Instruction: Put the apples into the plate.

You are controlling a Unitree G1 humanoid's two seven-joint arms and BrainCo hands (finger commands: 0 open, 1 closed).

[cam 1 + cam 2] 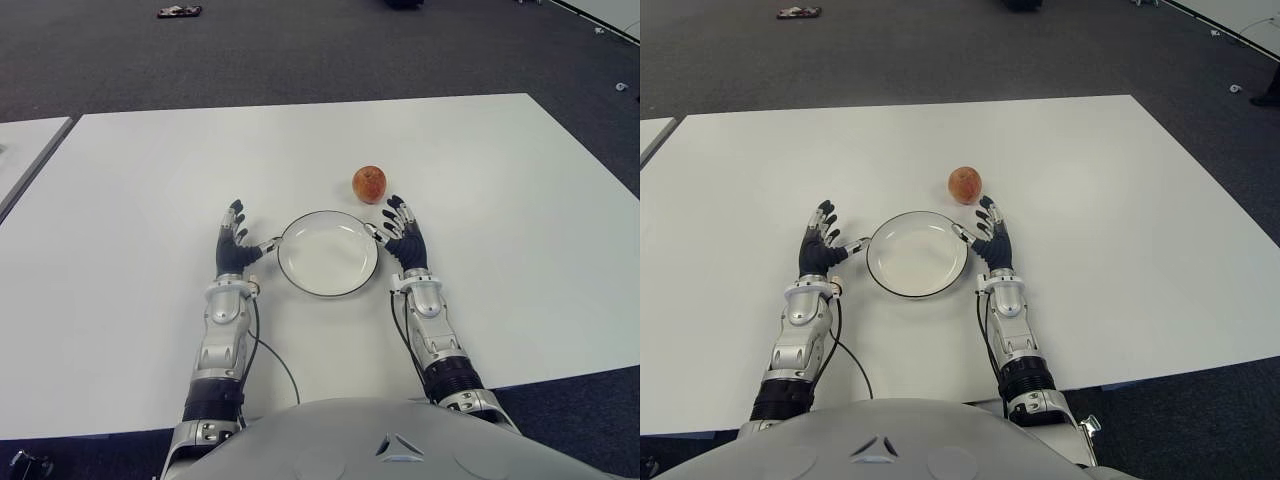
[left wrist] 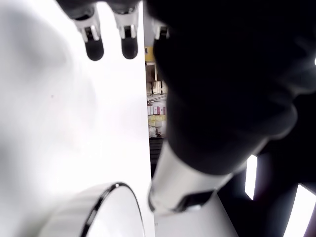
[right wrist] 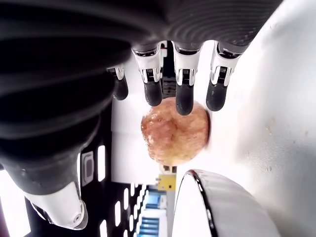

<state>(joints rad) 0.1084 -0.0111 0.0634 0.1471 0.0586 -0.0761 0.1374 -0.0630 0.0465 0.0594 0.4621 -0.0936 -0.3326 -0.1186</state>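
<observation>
Both hands flank the plate, fingers spread and holding nothing.
The apple [image 1: 369, 184] sits on the white surface [image 1: 140, 180] just beyond the plate [image 1: 327, 252], near the right hand [image 1: 404, 236]; the left hand [image 1: 233, 246] shows at the plate's left.

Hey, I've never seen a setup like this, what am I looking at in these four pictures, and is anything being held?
This is a humanoid robot with two arms ending in fingered hands. The two wide pictures come from its head cameras, looking down at a white table. The two close-ups come from cameras on each wrist. On the table sit a white plate, with nothing in it, and one apple just beyond its far right rim. The left hand shows left of the plate, and the right hand right of it, fingers pointing toward the apple. Both hands are open; nothing is held.
</observation>
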